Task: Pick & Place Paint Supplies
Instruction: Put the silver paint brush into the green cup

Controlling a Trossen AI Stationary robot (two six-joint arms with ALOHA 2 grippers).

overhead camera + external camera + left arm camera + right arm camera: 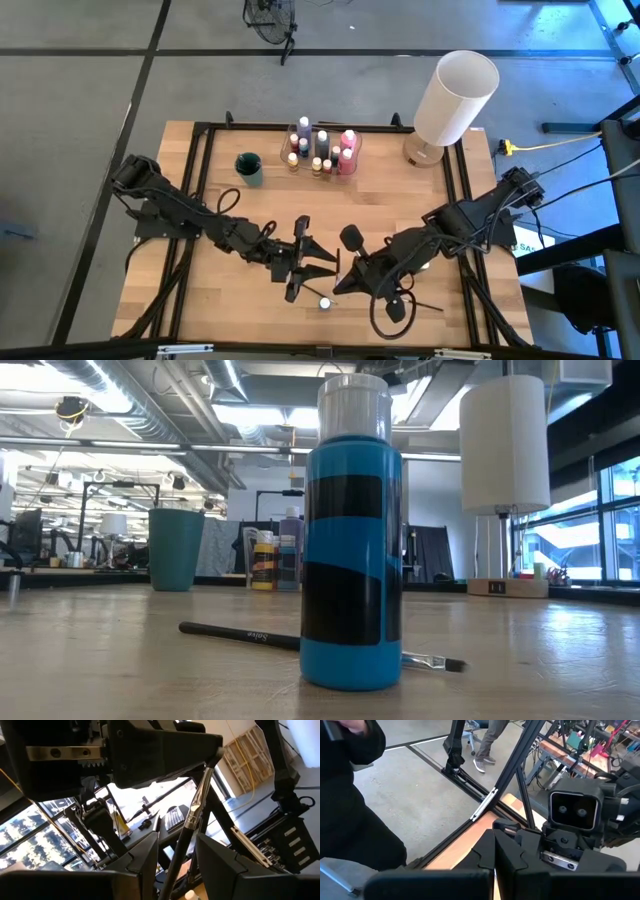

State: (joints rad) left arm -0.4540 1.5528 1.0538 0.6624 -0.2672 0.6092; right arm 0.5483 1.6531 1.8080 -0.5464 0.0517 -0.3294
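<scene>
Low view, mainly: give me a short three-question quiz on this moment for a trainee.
1. True or false: the blue paint bottle stands upright on the table.
2. What lies flat on the table behind that bottle? A) a paintbrush B) a spoon C) a pair of scissors
3. Short answer: what colour is the cup?
Key: 1 true; 2 A; 3 teal.

The surface (420, 190) was pale planked wood, matt. The blue bottle (350, 550) looked like glossy plastic with a pale cap. The paintbrush (240, 634) had a matt black handle and, seemingly, a metal ferrule.
</scene>
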